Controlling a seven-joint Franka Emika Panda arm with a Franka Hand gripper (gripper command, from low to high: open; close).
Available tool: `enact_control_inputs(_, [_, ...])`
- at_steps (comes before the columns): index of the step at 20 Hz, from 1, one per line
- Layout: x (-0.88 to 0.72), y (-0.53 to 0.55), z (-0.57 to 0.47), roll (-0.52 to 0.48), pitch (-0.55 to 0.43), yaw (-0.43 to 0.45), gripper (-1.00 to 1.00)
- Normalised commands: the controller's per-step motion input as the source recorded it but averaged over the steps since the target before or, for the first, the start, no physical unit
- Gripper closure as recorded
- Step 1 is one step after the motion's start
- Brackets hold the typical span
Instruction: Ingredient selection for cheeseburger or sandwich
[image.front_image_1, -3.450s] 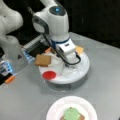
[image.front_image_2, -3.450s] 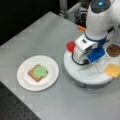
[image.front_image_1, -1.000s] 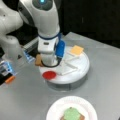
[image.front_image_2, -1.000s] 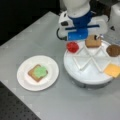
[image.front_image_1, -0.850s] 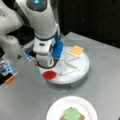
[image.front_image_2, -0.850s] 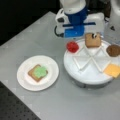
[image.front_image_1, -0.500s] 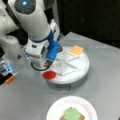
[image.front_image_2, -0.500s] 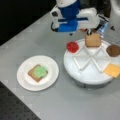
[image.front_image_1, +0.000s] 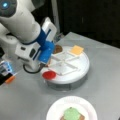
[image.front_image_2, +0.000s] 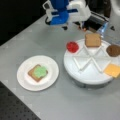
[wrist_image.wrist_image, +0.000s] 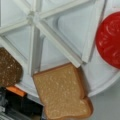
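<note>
The partial sandwich, a brown toast square topped by a green round (image.front_image_2: 40, 71), lies on the white paper plate (image.front_image_2: 25, 82). On the white divided round tray (image.front_image_2: 87, 75) rest a red round (image.front_image_2: 72, 46), a second toast square (image.front_image_2: 92, 39), a dark brown patty disc (image.front_image_2: 113, 50) and a yellow-orange cheese square (image.front_image_2: 113, 70). The gripper (image.front_image_1: 46, 53) hovers at the tray's edge above the toast compartment; its fingers are open. All stand on the grey worktop (image.front_image_2: 65, 105).

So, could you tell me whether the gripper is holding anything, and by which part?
It is holding nothing. No piece shows in the gripper; the toast, red round, patty and cheese all lie in the tray.
</note>
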Motion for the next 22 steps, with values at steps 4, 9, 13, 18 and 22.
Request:
enact_control_inputs(4, [0.33, -0.4, 0.1, 0.452, 0.257, -0.117, -1.0])
enact_control_inputs(9, [0.34, -0.54, -0.06, 0.533, 0.168, -0.078, -1.0])
enact_control_inputs(13, [0.3, -0.43, -0.06, 0.515, 0.118, 0.037, -1.0])
enact_control_inputs(18, [0.24, -0.3, -0.06, 0.485, 0.083, 0.127, -1.0])
enact_control_inputs(22, [0.2, -0.28, -0.18, 0.506, 0.03, 0.171, -1.0])
